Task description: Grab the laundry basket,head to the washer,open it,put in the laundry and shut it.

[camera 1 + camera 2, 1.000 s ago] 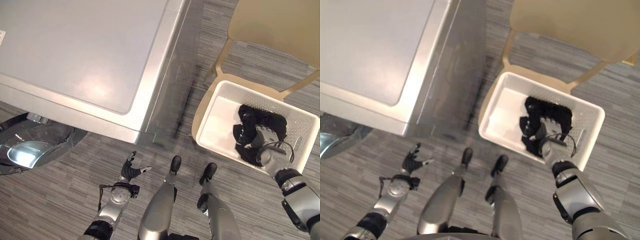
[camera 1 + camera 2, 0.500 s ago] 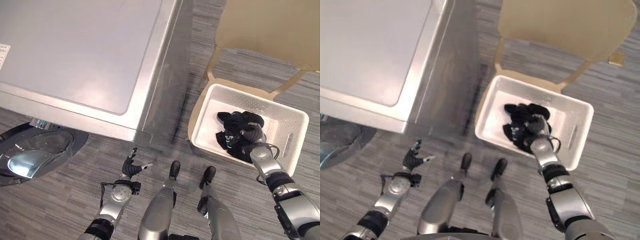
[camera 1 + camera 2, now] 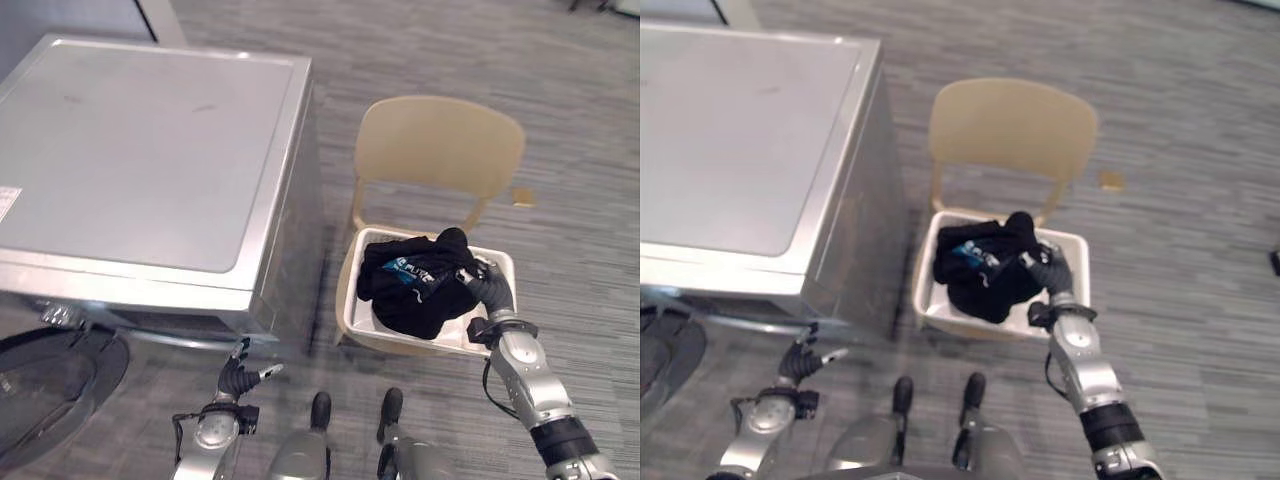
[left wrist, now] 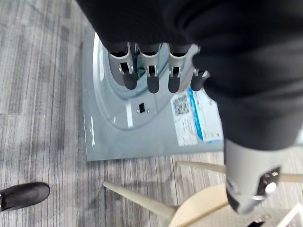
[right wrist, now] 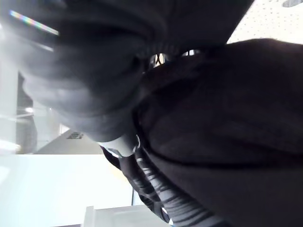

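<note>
Laundry (image 3: 415,290) now lifted by right hand (image 3: 484,288).

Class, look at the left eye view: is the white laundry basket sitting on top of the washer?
No. The white laundry basket sits on the beige chair, beside the washer.

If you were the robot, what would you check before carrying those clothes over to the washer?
1. Black laundry gripped by right hand: ok, fingers curled into the cloth.
2. Bundle free of the white basket: not ok, its lower part hangs inside.
3. Washer door open: ok, swung out low at the front.
4. Left hand free: ok, fingers straight, holding nothing.
5. Basket steady on the chair: ok, it sits level on the seat.
</note>
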`<state>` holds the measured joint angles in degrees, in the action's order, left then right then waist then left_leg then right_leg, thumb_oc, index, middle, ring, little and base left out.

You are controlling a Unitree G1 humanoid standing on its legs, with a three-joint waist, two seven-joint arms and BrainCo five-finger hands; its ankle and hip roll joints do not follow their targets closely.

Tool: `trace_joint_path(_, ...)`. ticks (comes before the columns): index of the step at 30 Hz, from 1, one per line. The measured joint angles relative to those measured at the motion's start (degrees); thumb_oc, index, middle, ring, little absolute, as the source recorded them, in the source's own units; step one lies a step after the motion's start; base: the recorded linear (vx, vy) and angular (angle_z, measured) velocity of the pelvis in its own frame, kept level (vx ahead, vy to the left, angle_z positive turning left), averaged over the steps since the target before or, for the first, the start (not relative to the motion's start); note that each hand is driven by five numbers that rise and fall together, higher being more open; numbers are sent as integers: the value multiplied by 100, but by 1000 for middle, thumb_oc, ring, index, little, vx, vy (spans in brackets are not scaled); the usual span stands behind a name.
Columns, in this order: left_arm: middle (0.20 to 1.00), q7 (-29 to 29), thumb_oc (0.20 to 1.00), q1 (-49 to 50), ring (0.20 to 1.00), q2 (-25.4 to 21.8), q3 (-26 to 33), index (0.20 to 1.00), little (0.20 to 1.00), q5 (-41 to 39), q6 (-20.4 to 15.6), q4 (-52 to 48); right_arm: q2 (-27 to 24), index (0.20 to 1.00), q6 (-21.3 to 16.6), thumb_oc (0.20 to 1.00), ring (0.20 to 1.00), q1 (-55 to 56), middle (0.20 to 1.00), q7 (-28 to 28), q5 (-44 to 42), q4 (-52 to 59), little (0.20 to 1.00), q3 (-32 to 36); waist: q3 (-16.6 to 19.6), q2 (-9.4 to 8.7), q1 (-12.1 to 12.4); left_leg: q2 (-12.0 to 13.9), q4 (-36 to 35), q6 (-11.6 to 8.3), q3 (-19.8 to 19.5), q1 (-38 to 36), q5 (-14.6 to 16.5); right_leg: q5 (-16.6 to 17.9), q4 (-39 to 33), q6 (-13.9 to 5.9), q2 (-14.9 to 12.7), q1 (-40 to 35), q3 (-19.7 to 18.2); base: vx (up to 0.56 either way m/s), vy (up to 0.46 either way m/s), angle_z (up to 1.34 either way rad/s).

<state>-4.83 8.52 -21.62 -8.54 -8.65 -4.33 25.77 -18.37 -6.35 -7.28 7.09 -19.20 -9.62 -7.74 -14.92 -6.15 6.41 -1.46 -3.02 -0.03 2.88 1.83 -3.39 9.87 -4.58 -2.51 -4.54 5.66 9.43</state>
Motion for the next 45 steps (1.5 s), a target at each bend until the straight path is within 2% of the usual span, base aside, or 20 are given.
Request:
trace_joint_path(3, 1000, 32, 1000, -36, 1000, 7, -28, 1000, 1000, 25, 55, -29, 44, 200, -1, 200, 200, 246, 200, -234, -124, 287, 200, -35, 14, 129, -170, 62, 128, 111, -67, 106, -55, -16, 598, -189, -9, 239, -271, -193, -47, 15)
trace_joint_path(4, 1000, 32, 1000, -99, 1000, 19, 4, 1000, 1000, 38, 56, -32, 44, 200, 3, 200, 200, 344, 200, -324, -155, 321, 200, -60, -4, 183, -181, 104, 154, 150, -161, 107, -113, -287, 949, -383, -4, 260, -526, -100, -58, 54)
trace_joint_path(8, 1000, 29, 1000, -297, 1000, 51, 6, 1000, 1000, 56, 24, -169, 33, 200, 1, 200, 200, 710, 200, -463, -167, 729, 200, 65, 39, 454, -145, 206, 471, 76, -873, 345, -198, -1553, 2871, -417, 322, 204, -1220, -113, -190, 75)
trace_joint_path(9, 1000, 17, 1000, -392, 1000, 76, -15, 1000, 1000, 62, 2, -251, 3, 200, -25, 200, 200, 837, 200, -461, -171, 998, 200, 125, 48, 496, -193, 180, 540, 58, -1033, 482, -183, -1823, 2990, -365, 410, 105, -1491, -165, -194, 119)
trace_joint_path(11, 1000, 4, 1000, -417, 1000, 23, -33, 1000, 1000, 77, -20, -419, 3, 200, -45, 200, 200, 561, 200, -545, -231, 1277, 200, 13, 98, 503, 6, 31, 606, -217, -1345, 845, -450, -2281, 1869, 41, 513, -377, -1618, -315, -293, 98)
trace_joint_path(15, 1000, -21, 1000, -212, 1000, 87, -118, 1000, 1000, 65, -56, -718, -275, 200, -151, 200, 200, 276, 200, -599, -456, 1332, 200, -233, 226, 921, 203, 544, 153, -627, -1666, 1153, -721, -1960, 1718, 266, 1090, -59, -1289, -268, -171, 46)
trace_joint_path(16, 1000, -6, 1000, -204, 1000, 76, -169, 1000, 1000, 65, -60, -795, -311, 200, -154, 200, 200, 285, 200, -599, -523, 1322, 200, -247, 209, 886, 180, 600, 105, -773, -1693, 1249, -434, -1938, 1689, 474, 1093, 14, -1171, -349, -65, 94)
trace_joint_path(18, 1000, 5, 1000, -145, 1000, 72, -364, 1000, 1000, 69, -57, -908, -462, 200, -162, 200, 200, 234, 200, -596, -611, 1319, 200, -309, 196, 1020, 241, 668, 161, -596, -1548, 1453, 23, -1722, 1882, 695, 1251, 218, -972, -364, -53, 82)
trace_joint_path(19, 1000, 19, 1000, -203, 1000, 57, -488, 1000, 1000, 85, -61, -1132, -593, 200, -207, 200, 200, 155, 200, -592, -626, 1356, 200, -402, 175, 998, 153, 713, 185, -731, -1312, 1636, 395, -1699, 1880, 860, 1079, 370, -688, -318, -38, 158)
trace_joint_path(20, 1000, 78, 1000, -408, 1000, -104, -713, 1000, 1000, 132, -77, -1509, -652, 200, -178, 200, 200, 186, 200, -605, -666, 1504, 200, -629, 158, 766, -13, 412, 1018, -558, -806, 2017, 408, -1385, 1486, 961, 666, 332, -248, -357, -43, 157)
trace_joint_path(25, 1000, 88, 1000, -1033, 1000, -105, -951, 1000, 1000, 517, -289, -1865, -698, 200, -191, 200, 200, -311, 200, -749, -782, 1886, 200, -980, 149, 615, -218, 206, 1535, -605, -760, 983, 658, -843, 653, 842, 337, 2, 216, -76, 29, 76)
trace_joint_path(29, 1000, 72, 1000, -1766, 1000, -57, -1511, 1000, 1000, 599, -401, -1956, -759, 200, -228, 200, 200, -557, 200, -848, -840, 2079, 200, -1045, 168, 595, -638, 451, 618, -472, -229, 247, 580, -643, 317, 583, 385, -57, 713, 33, 96, 67)
trace_joint_path(31, 1000, 17, 1000, -2081, 1000, 33, -1790, 1000, 1000, 775, -407, -1984, -674, 200, -213, 200, 200, -660, 200, -858, -843, 2051, 200, -1158, 181, 567, -595, 508, 1, -290, -328, -199, 238, -552, 302, 491, 518, -65, 702, 60, 92, 16)
trace_joint_path(36, 1000, -46, 1000, -2341, 1000, 1, -2099, 1000, 1000, 998, -393, -2022, -412, 200, -182, 200, 200, -838, 200, -868, -1034, 2032, 200, -1875, 324, 466, -616, 181, -127, -61, -252, -310, 81, -370, 242, 213, 252, -88, 404, 19, 100, -2)
trace_joint_path(37, 357, -148, 357, -2521, 357, 16, -2212, 357, 357, 1000, -393, -2018, -228, 200, -122, 200, 200, -1036, 200, -865, -1119, 1973, 200, -2090, 391, 422, -579, 135, -127, -58, -209, -313, 77, -310, 191, 185, 242, -89, 347, 15, 91, -9)
trace_joint_path(38, 200, -205, 200, -2600, 200, 28, -2280, 200, 200, 1000, -393, -2005, -115, 200, -93, 200, 200, -1119, 200, -850, -1132, 1935, 200, -2173, 459, 406, -570, 118, -128, -58, -203, -314, 77, -287, 161, 181, 234, -96, 330, 14, 61, -10)
trace_joint_path(41, 200, -383, 200, -2845, 200, 55, -2355, 200, 200, 1005, -395, -1852, 101, 200, -95, 200, 200, -1201, 200, -826, -1398, 1755, 200, -2244, 573, 367, -520, 90, -153, -63, -193, -485, 81, -211, 1, 200, 238, -311, 296, 1, 40, -5)
trace_joint_path(42, 200, -420, 200, -2845, 200, 62, -2351, 200, 200, 1004, -394, -1798, 96, 285, -93, 285, 285, -1192, 285, -826, -1486, 1731, 285, -2249, 627, 368, -509, 91, -155, -67, -188, -488, 85, -211, 1, 199, 238, -312, 285, -5, 32, -5)
trace_joint_path(44, 200, -456, 200, -2841, 200, 56, -2339, 200, 200, 1004, -390, -1792, 37, 1000, -94, 1000, 1000, -1191, 1000, -840, -1581, 1690, 1000, -2262, 649, 361, -491, 94, -155, -69, -188, -506, 87, -211, 2, 200, 239, -330, 281, 0, 0, 0)
trace_joint_path(45, 200, -457, 200, -2797, 200, 8, -2298, 200, 200, 1004, -381, -1790, -25, 1000, -93, 1000, 1000, -1185, 1000, -872, -1604, 1637, 1000, -2300, 651, 359, -490, 100, -155, -69, -188, -517, 87, -211, 2, 199, 243, -341, 277, 0, 0, 0)
